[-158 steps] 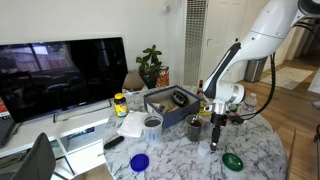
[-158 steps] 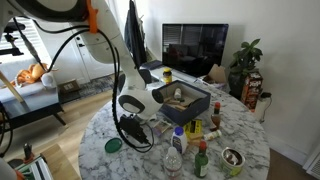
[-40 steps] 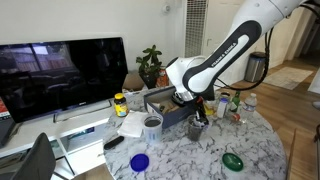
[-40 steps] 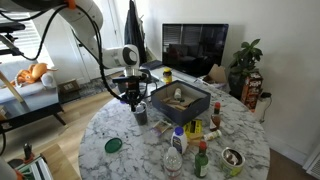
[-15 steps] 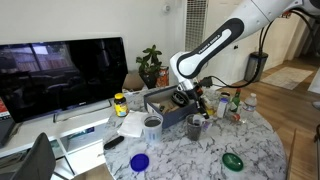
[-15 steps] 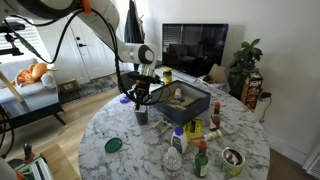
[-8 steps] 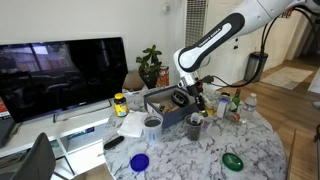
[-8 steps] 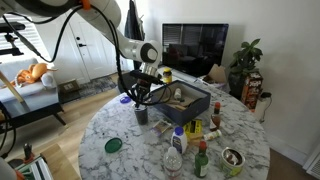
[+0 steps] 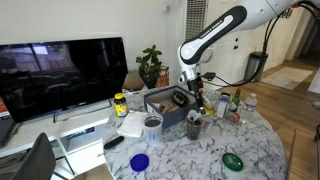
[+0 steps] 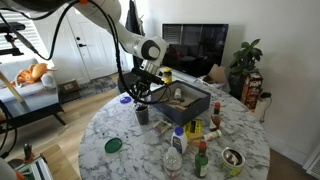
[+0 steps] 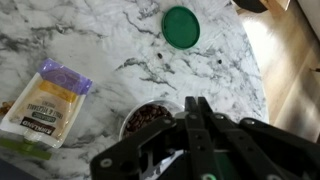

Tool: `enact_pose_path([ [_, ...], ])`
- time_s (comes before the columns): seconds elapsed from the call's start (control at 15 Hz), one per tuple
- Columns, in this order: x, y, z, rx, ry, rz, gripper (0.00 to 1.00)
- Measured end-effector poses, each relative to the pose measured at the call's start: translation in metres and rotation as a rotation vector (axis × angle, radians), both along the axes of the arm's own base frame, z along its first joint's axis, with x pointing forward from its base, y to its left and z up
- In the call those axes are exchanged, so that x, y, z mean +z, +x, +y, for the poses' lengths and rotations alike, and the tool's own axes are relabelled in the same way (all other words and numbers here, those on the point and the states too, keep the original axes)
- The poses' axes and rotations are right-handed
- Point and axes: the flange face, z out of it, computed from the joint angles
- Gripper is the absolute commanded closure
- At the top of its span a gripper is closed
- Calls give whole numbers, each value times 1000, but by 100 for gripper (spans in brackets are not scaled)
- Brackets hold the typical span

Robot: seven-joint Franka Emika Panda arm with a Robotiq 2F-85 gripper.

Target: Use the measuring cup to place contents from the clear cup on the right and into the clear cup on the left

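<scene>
The round marble counter is seen crowded with things, and a dark television is set on a low stand beside it. The white arm is arched in from above, and the gripper is held in the air over the middle of the counter, close to the near edge of a dark bin. In the gripper a clear cup is held up off the marble, pinched between the fingers. A second clear cup, with something dark in it, is placed near it at the front of the bin.

In the wrist view the gripper is shown pointing down, its two fingers drawn close together; the measuring cup is pinched between them. A clear cup filled with dark bits is caught just beside the fingertips. A packet of food is laid flat on the marble near that cup, and a green lid is seen well apart from it, near the counter's rim. A blue lid is spotted at the counter's front edge in an exterior view.
</scene>
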Motion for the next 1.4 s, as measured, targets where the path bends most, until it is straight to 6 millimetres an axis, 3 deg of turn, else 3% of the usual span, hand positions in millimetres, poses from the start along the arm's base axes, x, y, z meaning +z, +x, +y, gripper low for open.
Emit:
enact_pose_path([
  [0.07, 2, 0, -2, -3, 25, -2, 95],
  [0.67, 10, 6, 4, 2, 36, -28, 99],
  [1.13, 49, 30, 50, 54, 77, -122, 99],
  [1.4, 56, 46, 76, 62, 79, -156, 99],
])
